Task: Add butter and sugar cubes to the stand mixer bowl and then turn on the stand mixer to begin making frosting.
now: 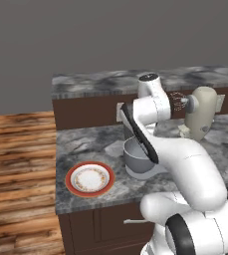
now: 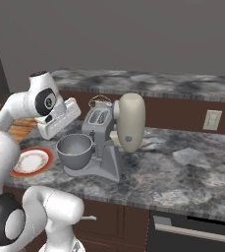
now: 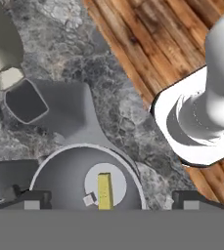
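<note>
I am looking straight down the gripper [image 3: 107, 199] into the stand mixer bowl [image 3: 67, 168]: the jaws are standing wide apart with nothing between them, one dark tip at each side of the bowl's mouth. The butter [image 3: 103, 191] is lying on the bowl's floor, and a small pale cube [image 3: 89, 199], the sugar I judge, is sitting just beside it.

With both in, I am treating the switch as the step in hand. I am planning to lift clear of the rim first, then swing toward the stand mixer [image 2: 128, 123], whose cream head is tilted up to the right of the bowl. I cannot make out its control from here.

The bowl is resting on a grey marbled counter [image 2: 182, 172], with a red-rimmed plate [image 1: 89, 178] near it toward the wooden floor [image 1: 16, 164], and a toaster [image 2: 97, 119] behind it.
</note>
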### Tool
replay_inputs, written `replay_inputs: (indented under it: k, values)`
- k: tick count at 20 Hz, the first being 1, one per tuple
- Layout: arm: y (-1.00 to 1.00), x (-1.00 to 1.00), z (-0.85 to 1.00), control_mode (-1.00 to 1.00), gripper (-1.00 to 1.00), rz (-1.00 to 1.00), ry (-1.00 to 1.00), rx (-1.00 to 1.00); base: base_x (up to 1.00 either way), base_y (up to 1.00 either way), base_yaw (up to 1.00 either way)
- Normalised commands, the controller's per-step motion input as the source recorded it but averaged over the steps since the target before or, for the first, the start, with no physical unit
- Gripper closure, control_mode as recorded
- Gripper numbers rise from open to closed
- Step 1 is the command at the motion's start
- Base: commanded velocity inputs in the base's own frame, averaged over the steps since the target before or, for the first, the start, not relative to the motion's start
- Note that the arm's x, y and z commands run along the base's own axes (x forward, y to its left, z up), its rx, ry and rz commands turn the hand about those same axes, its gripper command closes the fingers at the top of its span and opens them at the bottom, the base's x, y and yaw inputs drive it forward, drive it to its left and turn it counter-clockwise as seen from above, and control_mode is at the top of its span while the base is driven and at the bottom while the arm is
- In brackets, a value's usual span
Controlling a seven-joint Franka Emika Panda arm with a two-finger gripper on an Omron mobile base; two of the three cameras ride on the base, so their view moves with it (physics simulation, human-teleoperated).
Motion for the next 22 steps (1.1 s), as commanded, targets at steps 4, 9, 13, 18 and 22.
replay_inputs:
  k: [4,9,13,18,22]
  values:
    - [-0.49,-0.58,0.99,-1.00,-1.00,0.00,-0.14,0.10,0.00,0.00,0.00]
    - [-0.73,-0.40,0.71,-1.00,-1.00,0.00,-0.13,0.13,0.00,0.00,0.00]
    - [-0.94,-0.09,0.24,-1.00,-1.00,0.00,-0.09,0.16,0.00,0.00,0.00]
    - [-1.00,0.00,0.00,-1.00,-1.00,0.00,-0.13,0.24,0.00,0.00,0.00]
    - [-0.92,0.00,0.00,-1.00,-1.00,0.00,-0.16,0.25,0.00,0.00,0.00]
